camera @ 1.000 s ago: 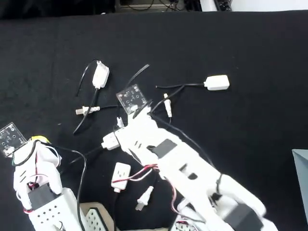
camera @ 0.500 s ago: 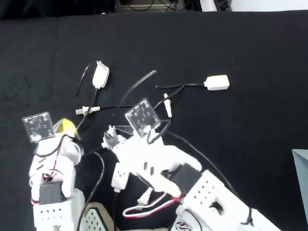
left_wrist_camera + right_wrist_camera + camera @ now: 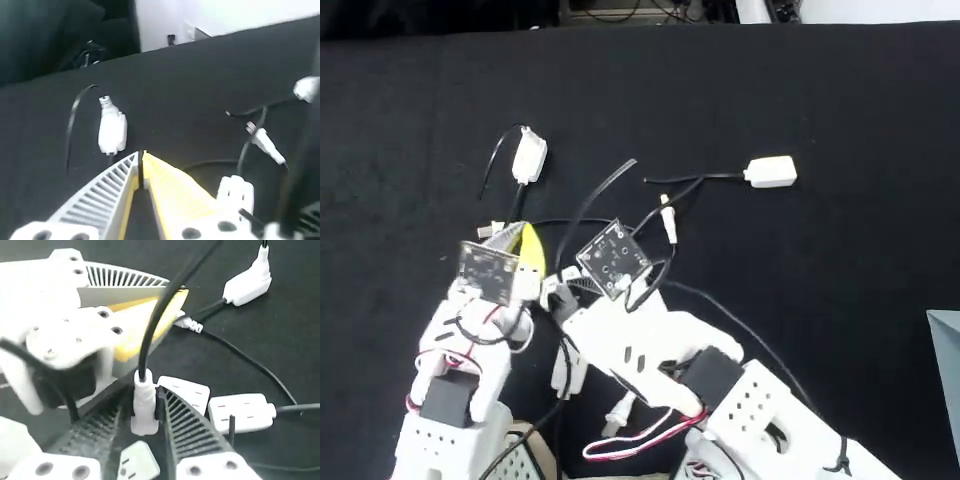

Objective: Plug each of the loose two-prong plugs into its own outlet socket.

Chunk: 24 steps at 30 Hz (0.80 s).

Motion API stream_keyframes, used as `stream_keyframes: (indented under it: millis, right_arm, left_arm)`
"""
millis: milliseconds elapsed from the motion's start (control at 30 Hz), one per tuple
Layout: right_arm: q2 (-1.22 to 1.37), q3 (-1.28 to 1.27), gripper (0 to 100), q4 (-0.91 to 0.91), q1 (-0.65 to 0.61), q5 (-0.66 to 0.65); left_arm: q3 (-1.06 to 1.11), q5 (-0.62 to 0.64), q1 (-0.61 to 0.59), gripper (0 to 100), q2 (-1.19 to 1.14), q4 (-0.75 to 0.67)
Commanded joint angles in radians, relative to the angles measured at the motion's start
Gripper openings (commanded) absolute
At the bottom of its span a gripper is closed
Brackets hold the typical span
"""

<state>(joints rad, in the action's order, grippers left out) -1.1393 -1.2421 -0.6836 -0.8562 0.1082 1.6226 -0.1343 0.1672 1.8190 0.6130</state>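
Near the middle of the black table (image 3: 840, 90), we see the right gripper (image 3: 145, 390) clamped on a white two-prong plug (image 3: 143, 412) whose black cord (image 3: 144, 347) arches away. Just left of it, the left gripper (image 3: 140, 159) has its tips pressed together, seemingly on nothing. White outlet sockets lie beside the held plug; a loose plug (image 3: 668, 218) rests on the table, farther off and to the right.
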Motion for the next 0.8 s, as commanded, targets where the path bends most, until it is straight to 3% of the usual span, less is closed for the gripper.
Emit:
stream_keyframes:
  millis: [0,200,533,767]
  right_arm:
    - [-0.022,0.019,1.2,-0.02,-0.06,-0.038]
    - [-0.027,0.027,1.2,-0.061,-0.081,-0.051]
    - [-0.028,0.019,1.2,-0.063,-0.075,-0.066]
    - [-0.027,0.016,1.2,-0.063,-0.057,-0.071]
  left_arm:
    - [-0.024,-0.064,0.077,3,0.002,-0.029]
    - [-0.042,-0.086,0.145,3,0.002,-0.035]
    - [-0.039,-0.091,0.177,3,0.002,-0.14]
    - [-0.033,-0.133,0.183,3,0.002,-0.135]
